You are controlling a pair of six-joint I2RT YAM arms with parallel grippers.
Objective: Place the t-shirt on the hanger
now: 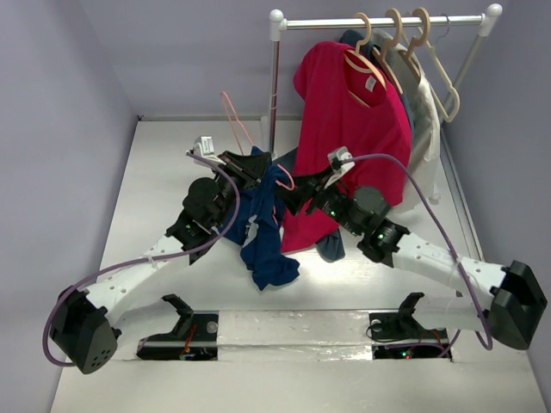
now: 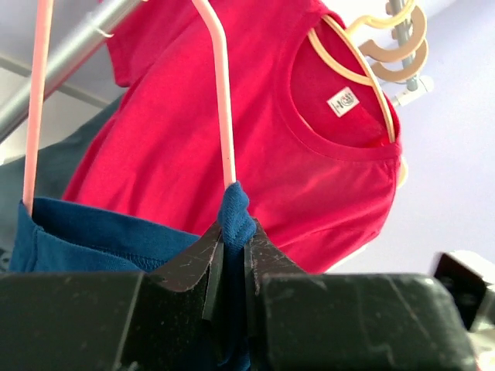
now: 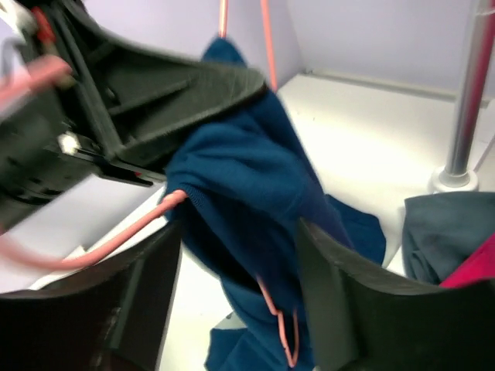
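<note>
navy t-shirt (image 1: 263, 232) being held up above the middle of the table (image 1: 155, 198), a fold being pinched tight by the left gripper (image 2: 232, 267), pink hanger (image 2: 223, 100) being covered there by cloth, right gripper (image 3: 240, 282) being held open around the blue cloth
</note>
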